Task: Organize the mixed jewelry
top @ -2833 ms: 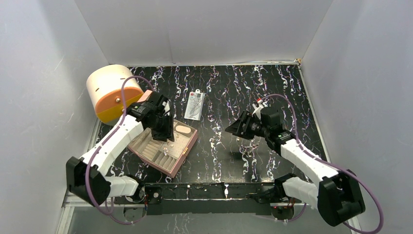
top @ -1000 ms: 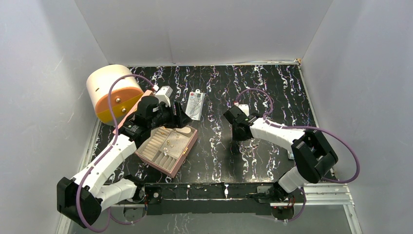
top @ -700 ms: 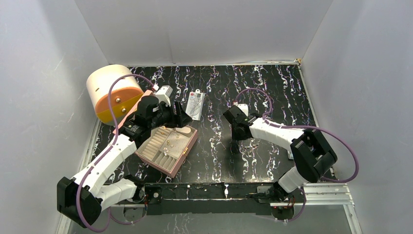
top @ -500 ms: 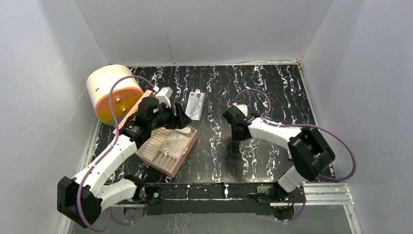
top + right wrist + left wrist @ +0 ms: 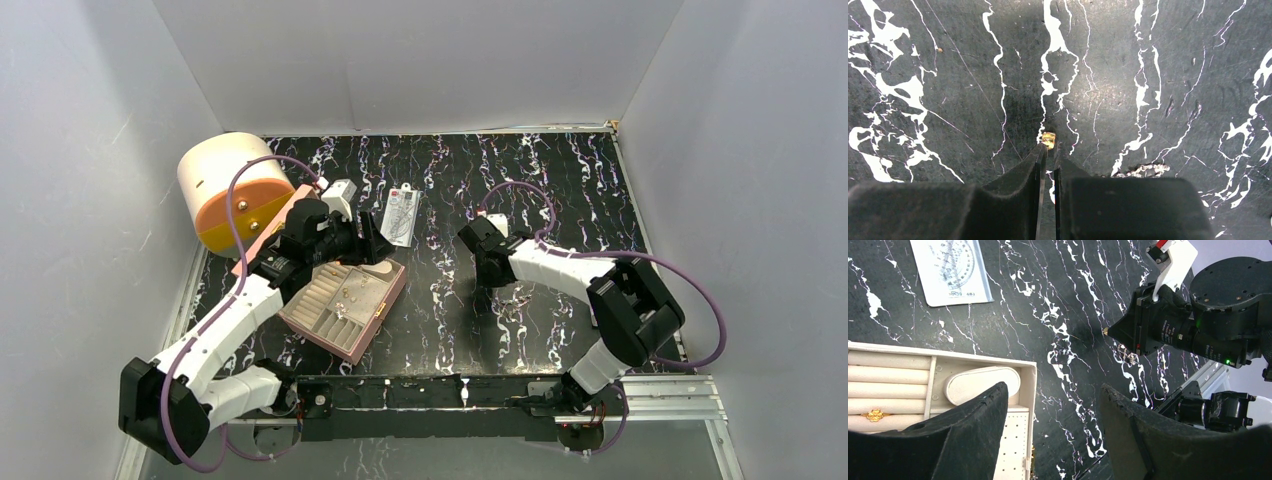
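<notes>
The right gripper point(image 5: 1048, 148) points down at the table point(image 5: 1158, 75), its two fingers drawn almost together with only a thin slit between them. A tiny gold stud point(image 5: 1048, 140) sits right at the fingertips, in the middle of the wrist view. Whether the tips are actually pinching it cannot be told. A short bit of chain point(image 5: 1140, 171) lies on the table just to the lower right of the fingers, apart from the stud. In the top view this gripper is a little right of centre.

The left gripper point(image 5: 1053, 389) has its fingers spread wide with nothing between them. It hangs over the right-hand corner of the open box point(image 5: 1033, 395), which fills the lower left of its wrist view. One finger overlaps the box and the other is over bare table. Inside the box a white oval pad point(image 5: 980, 384) lies in the corner compartment. To its left are pale ring rolls point(image 5: 888, 375), with a gold clover piece point(image 5: 874, 415) tucked between two of them. A clear packet point(image 5: 950, 270) with a white card lies flat on the table at the upper left, apart from the box. In the top view a white and orange tub point(image 5: 228, 190) stands on its side at the far left.
</notes>
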`<action>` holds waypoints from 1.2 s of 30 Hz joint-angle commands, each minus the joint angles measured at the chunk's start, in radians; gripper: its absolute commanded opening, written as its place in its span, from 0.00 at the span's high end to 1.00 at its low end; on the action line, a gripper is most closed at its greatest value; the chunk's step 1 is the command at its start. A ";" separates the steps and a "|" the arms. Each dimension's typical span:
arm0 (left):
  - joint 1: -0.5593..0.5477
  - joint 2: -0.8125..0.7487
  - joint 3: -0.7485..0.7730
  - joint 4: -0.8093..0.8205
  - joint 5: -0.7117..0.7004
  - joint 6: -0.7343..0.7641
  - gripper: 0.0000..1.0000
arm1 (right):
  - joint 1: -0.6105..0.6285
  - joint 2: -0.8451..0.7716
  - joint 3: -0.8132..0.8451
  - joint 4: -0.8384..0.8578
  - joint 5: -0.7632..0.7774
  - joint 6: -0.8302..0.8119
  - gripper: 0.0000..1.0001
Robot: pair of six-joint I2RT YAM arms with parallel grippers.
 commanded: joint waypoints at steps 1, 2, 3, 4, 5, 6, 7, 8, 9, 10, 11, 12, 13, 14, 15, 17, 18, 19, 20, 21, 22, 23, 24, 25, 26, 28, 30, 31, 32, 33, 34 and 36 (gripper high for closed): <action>0.003 0.001 0.004 0.028 0.013 0.005 0.35 | -0.007 0.012 0.028 0.029 0.000 -0.022 0.81; 0.003 0.004 0.004 0.027 0.014 0.005 0.35 | -0.007 0.013 0.029 0.029 -0.001 -0.023 0.81; 0.003 0.004 0.005 0.029 0.014 0.005 0.35 | -0.007 0.013 0.031 0.031 0.000 -0.024 0.81; 0.003 0.006 0.004 0.030 0.013 0.005 0.35 | -0.007 0.014 0.032 0.031 -0.001 -0.026 0.81; 0.003 0.007 0.005 0.031 0.014 0.005 0.35 | -0.008 0.014 0.034 0.031 -0.001 -0.028 0.83; 0.003 0.009 0.005 0.030 0.015 0.005 0.35 | -0.009 0.015 0.036 0.031 -0.003 -0.029 0.85; 0.003 0.010 0.005 0.032 0.015 0.005 0.35 | -0.009 0.015 0.037 0.032 -0.004 -0.031 0.87; 0.003 0.011 0.005 0.033 0.015 0.005 0.35 | -0.008 0.015 0.037 0.032 -0.006 -0.032 0.89; 0.003 0.013 0.007 0.033 0.015 0.005 0.35 | -0.009 0.014 0.036 0.031 -0.007 -0.033 0.92; 0.003 0.014 0.006 0.033 0.016 0.005 0.36 | -0.008 0.013 0.037 0.032 -0.008 -0.033 0.94; 0.003 0.015 0.007 0.035 0.017 0.004 0.36 | -0.009 0.012 0.036 0.032 -0.009 -0.034 0.96; 0.003 0.016 0.008 0.037 0.018 0.003 0.36 | -0.010 0.009 0.035 0.031 -0.010 -0.034 0.99; 0.003 0.017 0.009 0.037 0.020 0.001 0.36 | -0.010 0.006 0.035 0.031 -0.010 -0.034 1.00; 0.003 0.018 0.010 0.038 0.021 0.001 0.35 | -0.010 0.002 0.034 0.033 -0.011 -0.034 1.00; 0.003 0.019 0.010 0.040 0.022 -0.003 0.35 | -0.010 -0.003 0.032 0.036 -0.012 -0.034 1.00; 0.003 0.021 0.011 0.044 0.029 -0.008 0.36 | -0.015 -0.019 0.025 0.051 -0.023 -0.035 1.00; 0.003 0.023 0.011 0.047 0.035 -0.014 0.35 | -0.020 -0.036 0.017 0.065 -0.040 -0.036 1.00; 0.003 0.024 0.010 0.050 0.043 -0.022 0.35 | -0.030 -0.054 0.004 0.087 -0.068 -0.038 1.00; 0.003 0.025 0.009 0.055 0.051 -0.035 0.35 | -0.042 -0.076 -0.012 0.113 -0.110 -0.039 1.00; 0.003 0.026 0.004 0.064 0.062 -0.052 0.35 | -0.063 -0.099 -0.042 0.149 -0.159 -0.040 1.00; 0.003 0.028 -0.002 0.077 0.081 -0.072 0.34 | -0.083 -0.125 -0.067 0.191 -0.225 -0.041 1.00; 0.003 0.031 -0.010 0.094 0.104 -0.094 0.33 | -0.105 -0.150 -0.093 0.249 -0.318 -0.040 1.00; 0.003 0.034 -0.021 0.117 0.126 -0.118 0.32 | -0.128 -0.175 -0.122 0.284 -0.362 -0.034 1.00; 0.003 0.036 -0.035 0.144 0.152 -0.148 0.31 | -0.147 -0.198 -0.148 0.348 -0.445 -0.023 1.00; 0.003 0.038 -0.052 0.181 0.174 -0.181 0.30 | -0.167 -0.220 -0.177 0.397 -0.510 -0.008 1.00; 0.001 0.040 -0.088 0.250 0.205 -0.246 0.28 | -0.198 -0.253 -0.224 0.493 -0.654 0.036 1.00; -0.006 0.041 -0.120 0.319 0.219 -0.308 0.27 | -0.215 -0.284 -0.267 0.597 -0.742 0.088 1.00; -0.014 0.044 -0.142 0.352 0.222 -0.348 0.26 | -0.222 -0.297 -0.291 0.651 -0.800 0.118 1.00; -0.024 0.050 -0.156 0.391 0.228 -0.375 0.26 | -0.225 -0.311 -0.312 0.710 -0.836 0.154 1.00; -0.033 0.059 -0.169 0.427 0.236 -0.404 0.26 | -0.228 -0.323 -0.335 0.764 -0.870 0.189 1.00; -0.046 0.069 -0.178 0.463 0.240 -0.428 0.26 | -0.229 -0.334 -0.353 0.817 -0.895 0.222 1.00; -0.079 0.092 -0.192 0.519 0.238 -0.463 0.26 | -0.232 -0.351 -0.381 0.901 -0.937 0.284 1.00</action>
